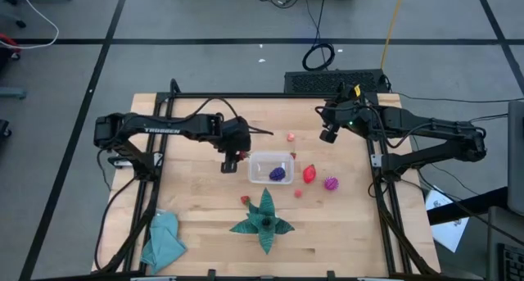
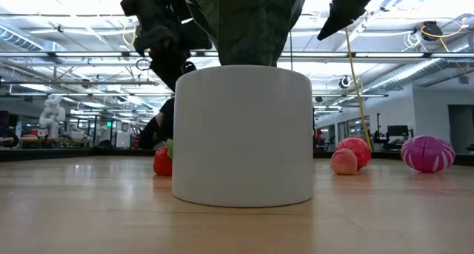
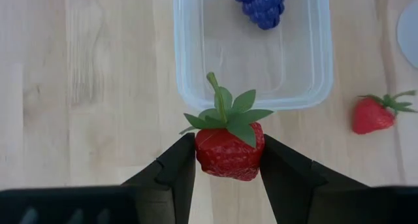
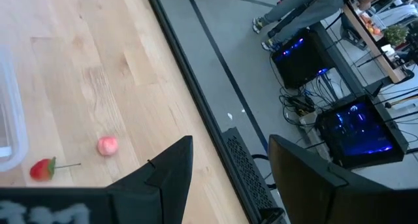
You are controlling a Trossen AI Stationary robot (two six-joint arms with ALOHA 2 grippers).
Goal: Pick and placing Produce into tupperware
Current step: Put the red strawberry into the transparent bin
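A wooden table (image 1: 205,207) is seen from above, set on a grey floor marked with dark lines. A dark-green star-shaped leafy thing (image 1: 264,222) is placed near the table's front edge, and a teal cloth (image 1: 162,240) is crumpled at the front left corner. A white cylinder (image 2: 243,135) is shown close up in the low view. Beyond the table, cables, lit computers (image 4: 356,129) and a person's legs (image 4: 297,12) are seen.

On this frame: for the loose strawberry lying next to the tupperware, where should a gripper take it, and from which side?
Probably the red body of the strawberry, from straight above. It lies on its side on the table, leaves and thin stem sticking out one end, so the fingers should close across the plump middle, clear of the tupperware wall.
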